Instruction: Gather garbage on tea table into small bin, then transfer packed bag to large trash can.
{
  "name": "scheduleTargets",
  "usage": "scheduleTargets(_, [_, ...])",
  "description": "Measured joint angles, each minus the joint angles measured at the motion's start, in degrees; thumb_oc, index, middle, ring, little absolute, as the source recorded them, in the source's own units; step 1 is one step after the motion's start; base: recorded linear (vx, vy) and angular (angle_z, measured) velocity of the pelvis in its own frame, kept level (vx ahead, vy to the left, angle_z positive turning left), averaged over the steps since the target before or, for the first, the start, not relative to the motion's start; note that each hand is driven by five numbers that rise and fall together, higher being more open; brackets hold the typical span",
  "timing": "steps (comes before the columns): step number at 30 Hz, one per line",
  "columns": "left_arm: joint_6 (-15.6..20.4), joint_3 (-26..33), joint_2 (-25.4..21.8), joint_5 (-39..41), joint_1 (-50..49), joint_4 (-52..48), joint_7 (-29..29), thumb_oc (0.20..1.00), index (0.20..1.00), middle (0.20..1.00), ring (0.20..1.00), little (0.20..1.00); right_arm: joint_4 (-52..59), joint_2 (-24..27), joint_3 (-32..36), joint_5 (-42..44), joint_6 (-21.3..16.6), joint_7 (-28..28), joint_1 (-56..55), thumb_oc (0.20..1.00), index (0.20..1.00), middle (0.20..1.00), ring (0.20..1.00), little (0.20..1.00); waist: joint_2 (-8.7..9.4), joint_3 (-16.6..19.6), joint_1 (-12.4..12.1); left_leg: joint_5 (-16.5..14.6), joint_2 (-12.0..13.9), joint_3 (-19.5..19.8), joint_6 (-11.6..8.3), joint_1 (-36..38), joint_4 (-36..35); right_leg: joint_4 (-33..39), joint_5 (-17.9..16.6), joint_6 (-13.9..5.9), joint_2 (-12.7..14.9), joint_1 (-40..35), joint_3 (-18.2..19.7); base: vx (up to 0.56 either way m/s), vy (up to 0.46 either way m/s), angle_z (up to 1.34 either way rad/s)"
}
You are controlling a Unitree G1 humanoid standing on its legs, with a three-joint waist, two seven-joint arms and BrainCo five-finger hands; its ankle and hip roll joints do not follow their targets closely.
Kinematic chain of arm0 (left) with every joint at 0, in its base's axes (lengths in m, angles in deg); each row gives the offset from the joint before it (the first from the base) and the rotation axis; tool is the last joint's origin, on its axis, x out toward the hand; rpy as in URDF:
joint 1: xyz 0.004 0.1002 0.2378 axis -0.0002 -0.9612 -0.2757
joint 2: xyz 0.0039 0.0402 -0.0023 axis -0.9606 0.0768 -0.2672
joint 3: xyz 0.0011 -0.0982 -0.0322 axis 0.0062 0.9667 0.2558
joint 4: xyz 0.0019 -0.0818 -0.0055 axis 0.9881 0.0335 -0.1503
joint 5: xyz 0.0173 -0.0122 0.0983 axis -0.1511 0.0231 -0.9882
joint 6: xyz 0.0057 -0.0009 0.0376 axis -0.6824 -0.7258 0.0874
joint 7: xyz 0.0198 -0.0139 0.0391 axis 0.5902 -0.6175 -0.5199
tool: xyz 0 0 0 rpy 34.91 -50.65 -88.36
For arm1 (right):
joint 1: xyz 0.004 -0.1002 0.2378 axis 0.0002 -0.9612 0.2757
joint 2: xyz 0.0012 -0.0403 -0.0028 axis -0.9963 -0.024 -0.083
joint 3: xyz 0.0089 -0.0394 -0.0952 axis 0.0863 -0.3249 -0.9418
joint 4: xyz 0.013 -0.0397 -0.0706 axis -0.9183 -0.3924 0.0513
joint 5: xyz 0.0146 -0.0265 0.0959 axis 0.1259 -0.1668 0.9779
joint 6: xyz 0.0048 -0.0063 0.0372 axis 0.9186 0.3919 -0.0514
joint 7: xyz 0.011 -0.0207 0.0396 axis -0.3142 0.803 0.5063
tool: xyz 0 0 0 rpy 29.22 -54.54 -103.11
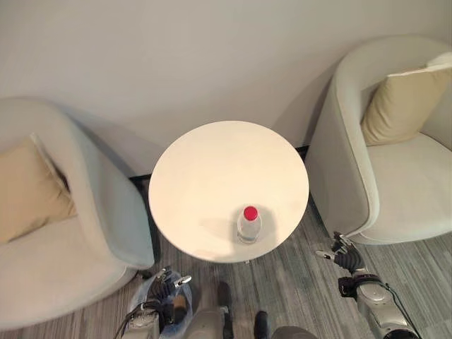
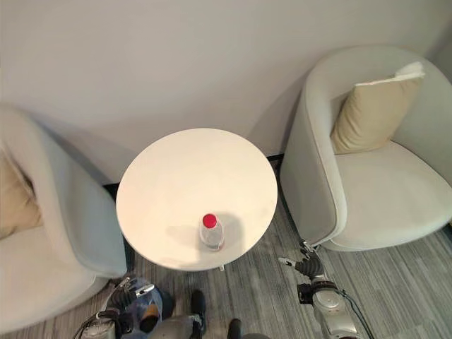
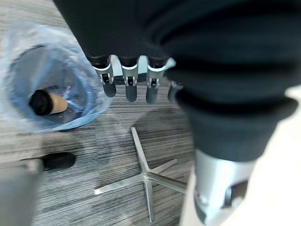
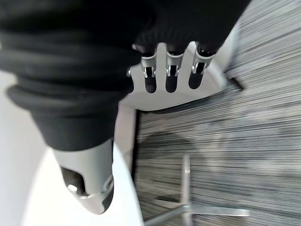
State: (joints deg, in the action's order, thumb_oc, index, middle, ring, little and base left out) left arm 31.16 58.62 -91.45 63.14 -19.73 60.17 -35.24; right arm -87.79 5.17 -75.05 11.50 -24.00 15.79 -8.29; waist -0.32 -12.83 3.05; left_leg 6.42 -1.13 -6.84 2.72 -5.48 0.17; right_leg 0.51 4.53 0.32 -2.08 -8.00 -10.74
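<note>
We see a red-capped bottle (image 1: 248,224) upright near the round surface's (image 1: 205,176) front edge, the lined small bin (image 3: 44,89) on the floor below, and our left robot hand (image 3: 129,80) and right robot hand (image 4: 171,70) relaxed, empty.

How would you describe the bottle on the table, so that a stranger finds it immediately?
Between the two pale armchairs stands a round white table. On its near edge, toward the robot, a small clear bottle stands upright. Its red cap marks it, and it is the sole item on the tabletop.
</note>
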Motion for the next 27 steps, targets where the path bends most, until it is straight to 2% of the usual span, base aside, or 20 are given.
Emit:
scheduleTargets(2, [0.0, -0.1, -0.3, 0.0, -0.1, -0.1, 0.0, 1.0, 1.0, 1.0, 1.0, 1.0, 2.7, 0.3, -0.1, -1.6, -0.1, 0.2, -0.2, 1.0, 1.0, 1.0, 1.0, 1.0, -0.48, 0.1, 0.0, -0.1, 0.1, 1.1, 0.79, 2.6, -1.8, -6.3, 3.6, -2.17, 0.6, 2.0, 0.1, 0.03, 0.038, 0.14])
scheduleTargets(3, [0.0, -0.1, -0.4, -0.1, -0.3, -0.3, 0.0, 1.0, 1.0, 1.0, 1.0, 1.0, 3.7, 0.5, -0.2, -2.2, -0.3, 0.3, -0.4, 1.0, 1.0, 1.0, 1.0, 1.0, -0.64, 0.8, -0.1, -0.4, -0.1, 1.8, 1.04, 2.7, -2.4, -6.6, 5.1, -2.44, 0.8, 2.5, 0.5, 0.02, 0.014, 0.22])
scheduleTargets(4, [0.1, 0.0, -0.7, -0.2, -0.4, -0.8, 0.1, 1.0, 1.0, 1.0, 1.0, 1.0, 5.3, 0.7, -0.2, -3.3, -0.6, 0.8, -0.2, 1.0, 1.0, 1.0, 1.0, 1.0, 0.05, 1.5, -0.4, -0.3, -0.9, 1.9, 1.04, 2.8, -3.0, -4.6, 4.5, -1.9, 1.7, 3.0, 1.2, 0.02, 0.01, 0.19])
scheduleTargets(6, [0.1, 0.0, -0.7, -1.6, -1.1, -1.1, 0.4, 1.0, 1.0, 1.0, 1.0, 1.0, 5.9, 0.9, -0.2, -4.9, -1.1, 1.4, 0.9, 1.0, 1.0, 1.0, 1.0, 1.0, -0.05, 2.0, -1.2, -0.1, -1.0, 1.8, 0.82, 2.8, -3.7, -2.8, 2.4, -0.24, 1.6, 1.8, 1.1, 0.01, 0.01, 0.02])
scheduleTargets(7, [0.0, -0.1, -0.7, -1.7, -1.5, -1.1, 0.5, 1.0, 1.0, 1.0, 1.0, 1.0, 6.0, 1.1, -0.2, -5.5, -1.1, 1.7, 1.4, 1.0, 1.0, 1.0, 1.0, 1.0, -0.17, 2.0, -1.4, 0.0, -1.1, 1.8, 0.74, 3.2, -3.8, -2.2, 1.9, -0.1, 1.6, 1.1, 1.1, 0.0, 0.0, 0.0])
scheduleTargets(13, [0.0, 0.2, -0.5, -1.9, -5.0, -1.4, 1.1, 1.0, 1.0, 1.0, 1.0, 1.0, 13.7, 6.4, -1.5, -10.5, -1.1, 3.8, 0.3, 1.0, 1.0, 1.0, 1.0, 1.0, -0.37, 3.3, -2.0, 0.5, -1.2, 2.9, 0.04, 4.6, -4.7, -0.9, 1.4, 0.22, 1.4, -0.9, -0.3, -0.02, -0.02, 0.09])
scheduleTargets(18, [0.0, 0.2, -0.4, -2.2, -6.5, -1.4, 1.8, 1.0, 1.0, 1.0, 1.0, 1.0, 16.5, 8.4, -3.2, -12.9, -1.8, 5.4, 0.3, 1.0, 1.0, 1.0, 1.0, 1.0, -0.31, 3.9, -2.1, 0.4, -1.1, 3.1, -0.41, 4.6, -4.8, -0.9, 1.2, 0.44, 1.2, -1.2, -0.6, -0.03, -0.026, 0.04])
scheduleTargets(21, [0.0, 0.1, -0.3, -2.3, -7.4, -1.7, 2.0, 1.0, 1.0, 1.0, 1.0, 1.0, 18.7, 11.3, -8.3, -14.9, -2.0, 7.1, 1.9, 1.0, 1.0, 1.0, 1.0, 1.0, -0.51, 4.5, -2.6, 0.9, -1.2, 3.6, -0.12, 4.5, -5.1, -0.5, 1.0, 0.34, 1.1, -1.5, -0.9, -0.03, -0.023, 0.07])
scheduleTargets(23, [0.1, 0.1, -0.3, -2.3, -7.4, -1.8, 2.2, 1.0, 1.0, 1.0, 1.0, 1.0, 18.6, 10.7, -9.4, -15.7, -2.2, 8.1, 2.5, 1.0, 1.0, 1.0, 1.0, 1.0, -0.35, 5.2, -2.9, 0.6, -1.3, 4.0, -0.56, 4.4, -5.1, 0.2, 0.7, 0.49, 1.1, -1.9, -1.8, 0.0, -0.011, 0.17])
scheduleTargets(27, [0.1, 0.0, -0.1, -2.3, -8.2, -1.7, 2.4, 1.0, 1.0, 1.0, 1.0, 1.0, 18.4, 10.4, -10.6, -16.1, -2.2, 8.8, 3.4, 1.0, 1.0, 1.0, 1.0, 1.0, -1.26, 6.1, -4.0, 0.3, -1.5, 4.3, -0.45, 4.2, -5.1, 0.9, 0.3, 0.51, 1.1, -2.2, -2.2, 0.01, -0.006, 0.09])
